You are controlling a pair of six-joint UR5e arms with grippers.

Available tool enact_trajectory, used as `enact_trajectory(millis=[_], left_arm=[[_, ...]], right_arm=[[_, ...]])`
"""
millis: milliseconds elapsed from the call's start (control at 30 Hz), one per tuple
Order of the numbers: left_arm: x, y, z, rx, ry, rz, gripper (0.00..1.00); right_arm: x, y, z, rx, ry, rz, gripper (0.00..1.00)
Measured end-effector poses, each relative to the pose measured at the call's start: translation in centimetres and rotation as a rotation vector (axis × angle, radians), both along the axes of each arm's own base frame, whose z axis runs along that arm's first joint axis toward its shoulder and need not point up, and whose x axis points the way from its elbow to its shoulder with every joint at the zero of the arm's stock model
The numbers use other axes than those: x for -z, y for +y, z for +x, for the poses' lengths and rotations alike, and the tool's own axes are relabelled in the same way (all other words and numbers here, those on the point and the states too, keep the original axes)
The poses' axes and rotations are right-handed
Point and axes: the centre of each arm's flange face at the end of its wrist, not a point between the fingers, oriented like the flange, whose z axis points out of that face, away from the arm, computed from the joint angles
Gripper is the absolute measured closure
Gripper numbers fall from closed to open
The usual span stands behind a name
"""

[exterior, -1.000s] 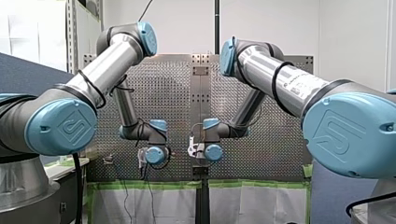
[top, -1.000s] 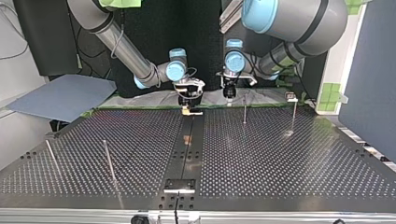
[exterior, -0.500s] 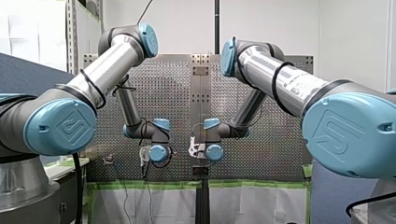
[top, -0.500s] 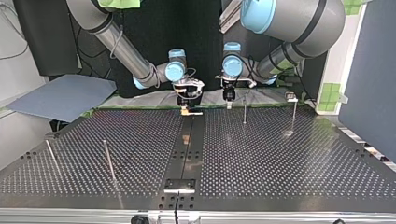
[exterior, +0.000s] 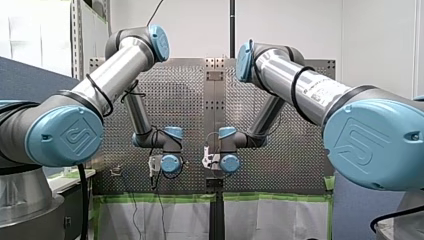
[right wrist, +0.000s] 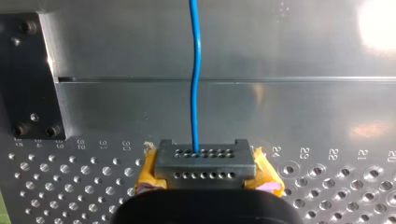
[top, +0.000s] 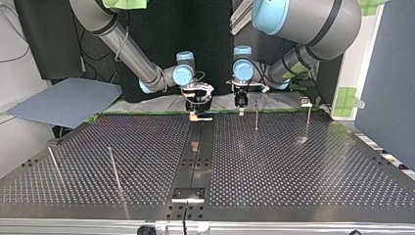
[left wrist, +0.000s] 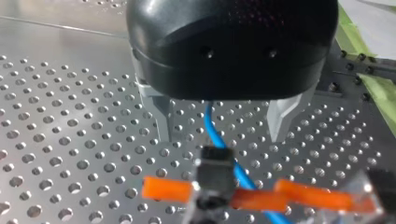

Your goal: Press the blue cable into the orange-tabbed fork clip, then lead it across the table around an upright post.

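Pressing step in hand. My left gripper (left wrist: 220, 136) hangs wide open astride the blue cable (left wrist: 211, 125), just short of the orange-tabbed clip (left wrist: 215, 178). My right gripper (right wrist: 205, 161), left of it in the top view, grips the connector block at the cable's end. Next, likely: close, press it into the clip.

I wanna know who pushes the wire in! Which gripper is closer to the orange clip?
Left. My left gripper hangs by the orange-tabbed clip, open astride the blue cable. My right gripper, shut on the connector block at that cable's end, sits farther off; its wrist view shows no clip.
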Motion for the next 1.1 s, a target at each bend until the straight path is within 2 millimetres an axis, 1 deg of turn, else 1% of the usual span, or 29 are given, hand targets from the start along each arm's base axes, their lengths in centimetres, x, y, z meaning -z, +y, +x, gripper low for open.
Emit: enact_trajectory(millis=[100, 133, 167, 233, 267, 300, 367, 867, 1000, 1100], left_arm=[[-0.02, -0.01, 0.01, 0.001, -0.001, 0.012, 0.00], [-0.02, -0.01, 0.01, 0.001, -0.001, 0.016, 0.16], [-0.02, -0.02, 0.01, 0.002, -0.001, 0.022, 0.22], [-0.02, -0.04, -0.01, 0.003, -0.001, 0.028, 0.22], [-0.02, -0.06, -0.02, 0.004, -0.001, 0.031, 0.71], [-0.02, -0.08, -0.03, 0.004, -0.002, 0.032, 0.71], [-0.08, -0.13, 0.00, 0.001, -0.005, 0.031, 0.99], [-0.29, 0.21, 0.17, -0.058, -0.011, 0.043, 0.99], [-0.43, -0.04, 0.36, -0.048, -0.010, 0.042, 0.99], [-0.72, -0.59, 0.72, -0.025, -0.007, 0.043, 0.99]], right_arm=[[0.01, 0.01, 0.00, 0.000, 0.000, 0.001, 1.00], [0.02, 0.01, 0.00, -0.001, 0.001, 0.001, 1.00], [0.07, 0.02, 0.00, -0.001, 0.001, 0.001, 1.00], [0.10, 0.03, 0.00, -0.002, 0.002, 0.002, 1.00], [0.10, 0.04, 0.00, -0.003, 0.002, 0.002, 1.00], [0.13, 0.04, 0.00, -0.003, 0.003, 0.002, 1.00], [0.17, 0.05, -0.01, -0.003, 0.003, 0.003, 1.00], [0.36, 0.09, -0.06, -0.003, 0.004, 0.006, 1.00], [0.46, 0.11, -0.07, -0.003, 0.005, 0.008, 1.00], [0.47, 0.10, -0.13, -0.001, 0.008, 0.010, 1.00]])
